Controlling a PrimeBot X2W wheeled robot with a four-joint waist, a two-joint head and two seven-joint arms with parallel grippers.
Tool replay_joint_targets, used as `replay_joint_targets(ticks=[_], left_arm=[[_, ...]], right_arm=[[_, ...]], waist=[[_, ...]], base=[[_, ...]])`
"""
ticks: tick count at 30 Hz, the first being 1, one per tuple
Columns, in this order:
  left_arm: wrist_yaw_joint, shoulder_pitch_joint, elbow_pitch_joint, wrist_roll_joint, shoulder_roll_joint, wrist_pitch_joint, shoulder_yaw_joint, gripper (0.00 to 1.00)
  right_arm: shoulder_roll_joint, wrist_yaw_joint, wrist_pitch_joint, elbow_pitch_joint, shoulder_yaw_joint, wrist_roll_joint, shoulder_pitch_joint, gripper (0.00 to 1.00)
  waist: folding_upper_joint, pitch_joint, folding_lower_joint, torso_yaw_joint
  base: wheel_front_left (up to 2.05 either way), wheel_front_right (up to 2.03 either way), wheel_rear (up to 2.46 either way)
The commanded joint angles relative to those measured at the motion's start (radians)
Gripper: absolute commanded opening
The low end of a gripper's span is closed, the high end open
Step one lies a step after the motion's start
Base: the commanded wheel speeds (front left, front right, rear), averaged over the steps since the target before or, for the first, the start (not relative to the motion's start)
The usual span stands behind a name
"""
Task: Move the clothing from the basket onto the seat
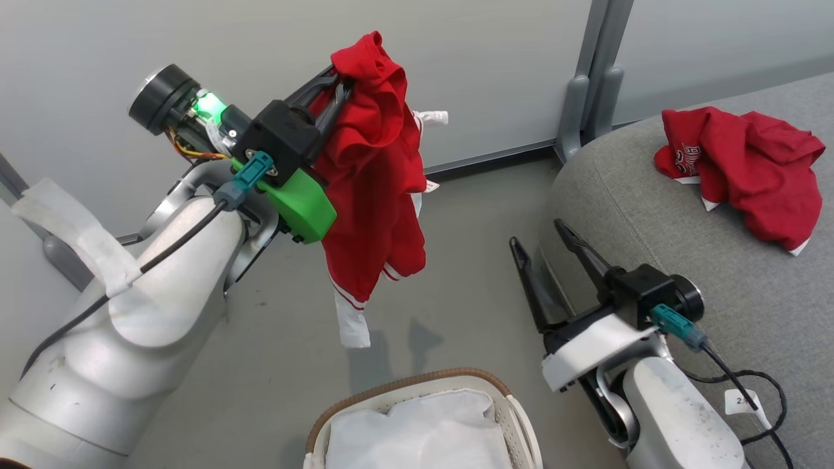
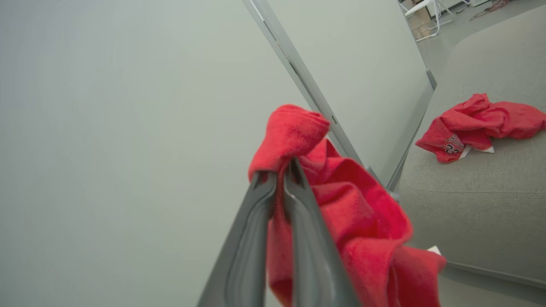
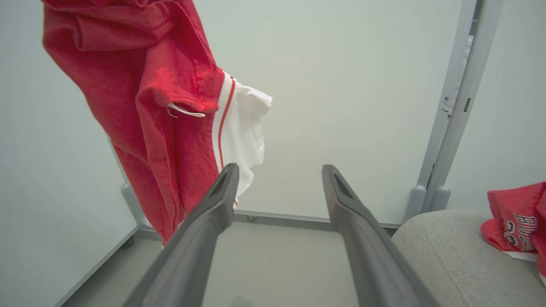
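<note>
As the left gripper [image 1: 339,83], raised at the left of the scene, presses its two dark fingers together on a top fold of a red garment [image 1: 371,176], the cloth hangs free in the air above the grey floor [image 1: 456,306], its white-striped hem and white trim lowest. The garment is clear of the basket [image 1: 404,381], which sits nearest, at the bottom of the head view, with a brown woven rim and white cloth [image 1: 417,430] inside. To the right, the right gripper [image 1: 538,234] is spread wide and holds nothing, its fingers just beside the rounded left edge of the grey sofa [image 1: 651,228]. A second red garment [image 1: 749,169], crumpled and showing white lettering, lies on the sofa's seat at the far right. Pale wall panels and a grey post [image 1: 603,65] stand behind.
</note>
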Motion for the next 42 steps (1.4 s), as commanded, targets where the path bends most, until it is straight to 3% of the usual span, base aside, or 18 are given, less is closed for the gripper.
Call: replay_joint_targets(ticks=[1,12,22,23,24,25,34,35,36,38,39,40,42], left_arm=[[-0.002,-0.024,0.008,-0.010,-0.007,0.000,-0.004,0.00],[-0.003,-0.117,0.016,-0.028,-0.092,0.003,-0.084,0.00],[-0.001,-0.154,-0.055,-0.076,-0.146,0.001,-0.152,0.00],[-0.001,-0.152,-0.061,-0.078,-0.147,0.003,-0.155,0.00],[-0.001,-0.147,-0.068,-0.079,-0.146,0.004,-0.158,0.00],[-0.001,-0.141,-0.073,-0.084,-0.144,0.006,-0.159,0.00],[0.037,-0.040,-0.048,-0.148,-0.090,-0.010,-0.117,0.00],[0.039,-0.018,-0.043,-0.161,-0.086,-0.023,-0.111,0.04],[0.039,-0.006,-0.039,-0.172,-0.085,-0.028,-0.106,0.16],[0.043,0.031,-0.024,-0.202,-0.079,-0.051,-0.091,0.71],[0.044,0.051,-0.017,-0.209,-0.075,-0.059,-0.088,0.87],[0.046,0.067,-0.010,-0.214,-0.073,-0.065,-0.086,0.98],[0.050,0.105,0.006,-0.232,-0.078,-0.080,-0.078,1.00]], right_arm=[[-0.003,-0.001,0.000,-0.007,0.029,0.016,-0.018,1.00],[-0.003,-0.001,0.000,0.071,0.216,0.127,-0.140,1.00],[-0.003,-0.001,0.000,0.177,0.197,0.121,-0.225,1.00],[-0.003,-0.001,0.000,0.180,0.199,0.125,-0.229,0.46],[-0.003,-0.001,0.000,0.181,0.202,0.127,-0.235,0.13],[-0.003,-0.001,0.000,0.181,0.204,0.128,-0.240,0.00],[-0.003,-0.001,0.000,0.137,0.184,0.132,-0.234,0.00],[-0.003,-0.001,0.000,0.128,0.179,0.130,-0.230,0.00],[-0.003,-0.001,0.000,0.122,0.175,0.128,-0.228,0.00],[-0.003,-0.001,0.000,0.106,0.162,0.120,-0.222,0.00],[-0.003,-0.001,0.000,0.098,0.155,0.115,-0.218,0.00],[-0.003,-0.001,0.000,0.092,0.149,0.111,-0.215,0.00],[-0.003,-0.001,0.000,0.080,0.131,0.102,-0.211,0.00]], waist=[[0.0000,-0.001,0.0001,0.002],[0.0000,-0.008,0.0001,0.071],[0.0000,-0.015,0.0001,0.128],[0.0000,-0.016,0.0001,0.130],[0.0000,-0.016,0.0001,0.132],[0.0000,-0.016,0.0001,0.133],[0.0000,-0.010,0.0001,0.114],[0.0000,-0.008,0.0001,0.110],[0.0000,-0.007,0.0001,0.108],[0.0000,-0.003,0.0001,0.103],[0.0000,-0.001,0.0001,0.100],[0.0000,0.000,0.0001,0.098],[0.0000,0.002,0.0001,0.095]], base=[[0.00,0.00,0.00],[0.00,0.00,0.00],[0.00,0.00,0.00],[0.00,0.00,0.00],[0.00,0.00,0.00],[0.00,0.00,0.00],[0.00,0.00,0.00],[0.00,0.00,0.00],[0.00,0.00,0.00],[0.00,0.00,0.00],[0.00,0.00,0.00],[0.00,0.00,0.00],[0.00,0.00,0.00]])
